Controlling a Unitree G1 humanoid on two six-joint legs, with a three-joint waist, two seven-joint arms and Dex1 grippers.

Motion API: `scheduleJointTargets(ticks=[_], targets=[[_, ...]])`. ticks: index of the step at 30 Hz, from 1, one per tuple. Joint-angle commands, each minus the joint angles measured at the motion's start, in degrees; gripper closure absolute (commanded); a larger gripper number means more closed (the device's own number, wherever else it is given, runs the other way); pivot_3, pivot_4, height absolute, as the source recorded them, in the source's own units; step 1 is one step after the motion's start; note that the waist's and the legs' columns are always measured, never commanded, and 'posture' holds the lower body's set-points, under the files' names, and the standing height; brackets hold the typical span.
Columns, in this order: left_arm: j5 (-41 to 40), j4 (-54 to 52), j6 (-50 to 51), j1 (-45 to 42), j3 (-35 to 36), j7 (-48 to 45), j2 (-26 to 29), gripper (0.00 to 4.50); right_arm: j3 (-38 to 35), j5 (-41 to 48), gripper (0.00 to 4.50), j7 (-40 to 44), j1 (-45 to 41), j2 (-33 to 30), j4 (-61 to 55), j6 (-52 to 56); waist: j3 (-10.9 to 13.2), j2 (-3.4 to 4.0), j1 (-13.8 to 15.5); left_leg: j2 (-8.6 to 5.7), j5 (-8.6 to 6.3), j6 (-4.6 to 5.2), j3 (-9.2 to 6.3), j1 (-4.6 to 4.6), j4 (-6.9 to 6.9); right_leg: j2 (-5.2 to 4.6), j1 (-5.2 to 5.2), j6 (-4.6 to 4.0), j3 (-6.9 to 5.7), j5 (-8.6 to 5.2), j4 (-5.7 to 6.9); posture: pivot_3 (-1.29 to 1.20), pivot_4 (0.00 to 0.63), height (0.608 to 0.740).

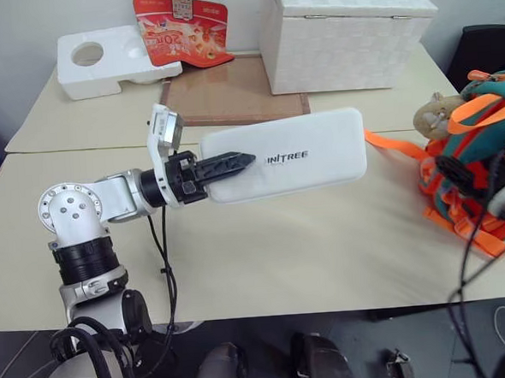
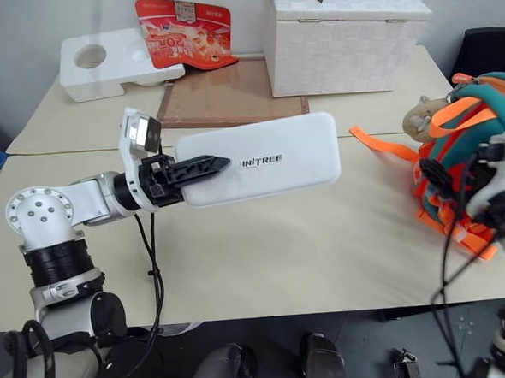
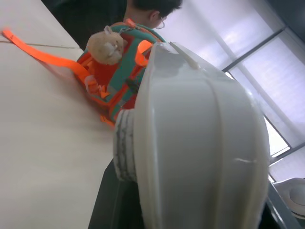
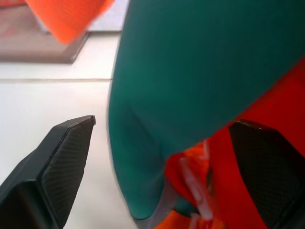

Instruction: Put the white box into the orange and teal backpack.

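One smooth white box [image 1: 295,154], rounded at the corners, is up off the table [image 1: 265,248] and clenched at its nine o'clock end by the left gripper [image 1: 234,163]. One orange and teal backpack [image 1: 478,154] sits at three o'clock, partly cut off, plush hamster [image 1: 437,114] on top. The right gripper [image 4: 162,162] is spread wide, its ribbed black fingers [image 4: 66,157] straddling the backpack's fabric.
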Motion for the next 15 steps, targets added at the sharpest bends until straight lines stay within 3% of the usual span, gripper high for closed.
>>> scheduleJointTargets(ticks=[1, 12, 15], targets=[[0.5, 1.3, -3.3, -3.0, 0.2, 0.6, 1.0, 3.32, 2.1, -3.2, 0.6, -4.2, -3.3, 2.1, 5.6, -7.5, 0.0, 0.0, 0.0, -0.01, 0.0, 0.01, 0.0, -0.01, 0.0, 0.0, 0.0, 0.0, 0.0, 0.0, -0.01, 0.0, 0.15, 0.74], [0.7, 1.0, -4.6, -1.6, 1.1, 2.8, 4.7, 3.32, 6.6, -1.5, 4.39, 0.9, -4.9, 0.9, 9.6, -13.2, 0.0, 0.02, -0.4, 0.01, 0.01, 0.02, 0.0, -0.05, -0.04, 0.04, -0.06, 0.02, -0.01, 0.0, -0.02, 0.0, 0.15, 0.74], [1.1, 4.1, -5.3, -2.4, 3.3, 5.0, 5.5, 3.32, 9.9, 2.3, 4.5, 10.6, -2.3, -3.5, 5.3, -9.4, 0.0, 0.05, -0.4, 0.01, 0.01, 0.02, 0.01, -0.06, -0.05, 0.03, -0.07, 0.02, 0.0, 0.0, -0.02, 0.0, 0.15, 0.74]])
